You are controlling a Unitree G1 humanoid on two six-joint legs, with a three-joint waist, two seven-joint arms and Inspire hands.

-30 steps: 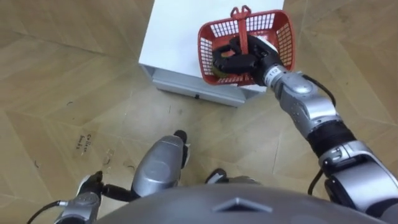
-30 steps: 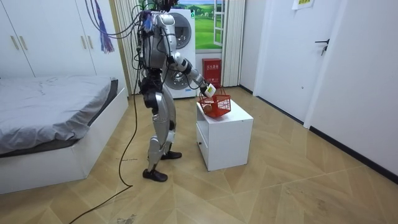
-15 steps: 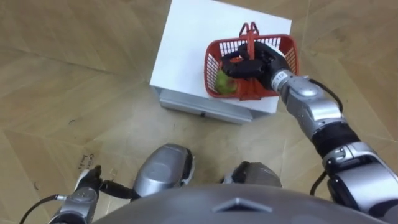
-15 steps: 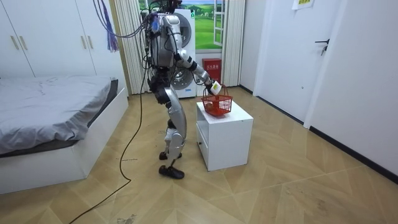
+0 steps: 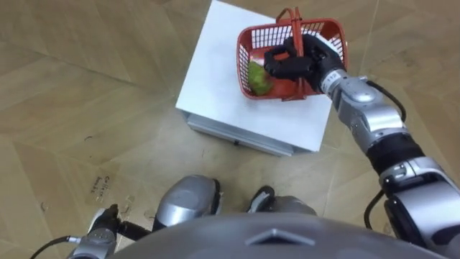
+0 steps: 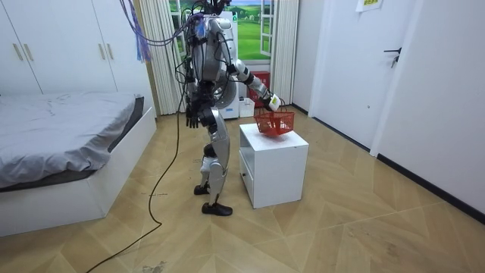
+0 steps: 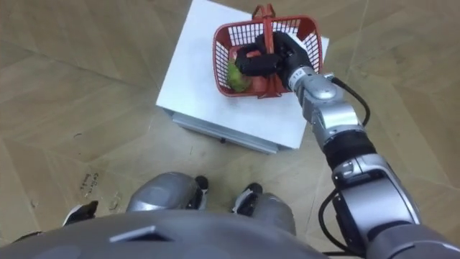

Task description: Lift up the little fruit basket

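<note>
A red mesh fruit basket sits over the far right part of the white cabinet's top. My right hand reaches in from the right, fingers curled round the basket's upright red handle. A green fruit lies inside at the basket's left end. The right eye view shows the same basket and hand. In the room view the basket hangs at the cabinet's top level; contact with the top cannot be told. My left hand hangs by my hip, fingers relaxed.
I stand upright at the cabinet, at the side towards the room view's left; its drawer front faces me. A bed lies behind me, a washing machine at the back wall, a door at the right. Wooden floor surrounds the cabinet.
My right hand has carried the basket from the cabinet's near edge towards its far right and slightly upward. I have straightened up and stepped nearer the cabinet.
</note>
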